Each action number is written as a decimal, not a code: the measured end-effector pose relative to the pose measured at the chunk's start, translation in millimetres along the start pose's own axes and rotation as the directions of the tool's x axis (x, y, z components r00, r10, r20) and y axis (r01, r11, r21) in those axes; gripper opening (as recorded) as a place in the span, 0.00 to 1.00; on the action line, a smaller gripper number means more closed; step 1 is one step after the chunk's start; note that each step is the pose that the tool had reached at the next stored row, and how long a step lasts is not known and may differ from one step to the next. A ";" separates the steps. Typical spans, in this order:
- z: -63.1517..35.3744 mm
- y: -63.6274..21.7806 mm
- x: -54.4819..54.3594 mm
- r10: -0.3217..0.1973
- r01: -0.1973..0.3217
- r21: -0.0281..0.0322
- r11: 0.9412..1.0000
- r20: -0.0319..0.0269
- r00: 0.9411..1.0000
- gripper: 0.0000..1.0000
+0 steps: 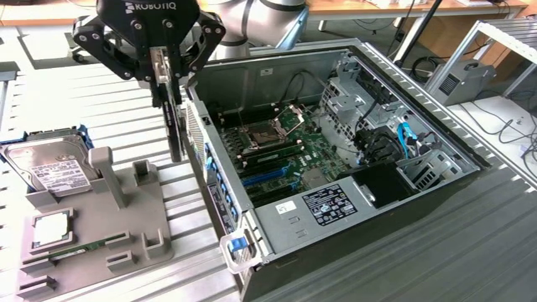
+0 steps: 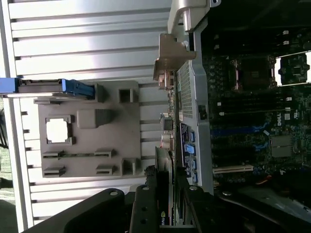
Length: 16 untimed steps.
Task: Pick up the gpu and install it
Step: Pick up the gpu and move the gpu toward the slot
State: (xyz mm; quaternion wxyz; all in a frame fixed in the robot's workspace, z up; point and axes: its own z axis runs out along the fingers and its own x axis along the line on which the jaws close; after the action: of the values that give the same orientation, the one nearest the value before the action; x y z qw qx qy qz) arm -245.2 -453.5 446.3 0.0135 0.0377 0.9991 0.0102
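Gpu: we see the gpu (image 1: pixel 173 126) hanging on edge, upright with its long side horizontal. It is in the air above the table (image 1: pixel 92 100), just outside the near-left wall of the computer case (image 1: pixel 277 226) and not yet over the opening.
Why held so: we judge that the on-edge hold suits a card that seats edge-first into a board slot. Gripping the top edge leaves the lower edge free.
Gpu and fingers: in the wrist view the gpu (image 2: pixel 163 184) runs straight out from between the two fingers (image 2: pixel 146 204). Only its upper edge sits between them, and most of its length reaches out to one side of them.
Gripper: we see the gripper (image 1: pixel 166 70) clamped on the card, one finger pressing each face.
Case: it lies open on its side with the motherboard (image 1: pixel 285 151) facing up, which leaves the slots reachable from above.
Fixture: the grey holder (image 1: pixel 109 245) sits on the exterior view's left, with the gpu between it and the case. Its tall posts hold nothing.
Other parts: the hard drive (image 1: pixel 55 170), the processor (image 1: pixel 52 229) and the memory stick (image 1: pixel 84 248) rest in the holder, well apart from the fingers.
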 end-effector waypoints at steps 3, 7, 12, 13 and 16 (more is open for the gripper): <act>0.8 2.0 -26.1 0.000 0.000 0.006 1.000 0.000 1.000 0.26; 2.9 5.5 -73.3 -0.001 0.001 0.017 1.000 0.001 1.000 0.26; 4.2 7.4 -98.2 -0.001 0.001 0.023 1.000 0.002 1.000 0.26; 4.2 7.5 -99.1 -0.001 0.001 0.023 1.000 0.002 1.000 0.26; 4.5 7.8 -103.9 -0.001 0.001 0.025 1.000 0.002 1.000 0.26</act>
State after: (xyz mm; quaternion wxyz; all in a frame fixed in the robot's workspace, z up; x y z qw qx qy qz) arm -141.0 -453.5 444.8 0.0140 0.0375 0.9992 -0.0022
